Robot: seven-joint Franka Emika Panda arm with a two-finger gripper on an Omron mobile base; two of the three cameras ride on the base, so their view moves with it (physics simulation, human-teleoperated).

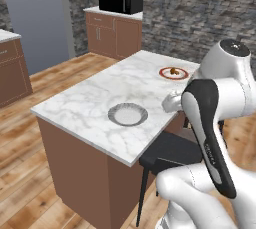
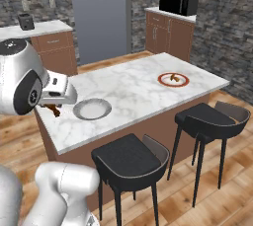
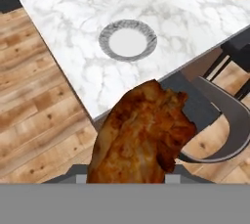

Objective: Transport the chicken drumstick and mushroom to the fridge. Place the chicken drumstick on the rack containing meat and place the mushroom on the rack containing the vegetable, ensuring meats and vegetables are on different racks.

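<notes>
A marble-topped island counter [image 2: 133,89] runs across the middle of the kitchen. On it, a grey-rimmed plate [image 2: 92,108] sits near the left end and a red-rimmed plate [image 2: 173,79] lies well apart toward the right, with a small brown item on it too small to tell. At the left, the tool [image 2: 53,109] hangs beside the grey plate, closed on the chicken drumstick [image 2: 51,109]. Two dark stools [image 2: 131,161] stand in front. The grey fridge [image 2: 99,15] stands behind, and a black microwave [image 2: 179,0] sits on the rear cabinets.
</notes>
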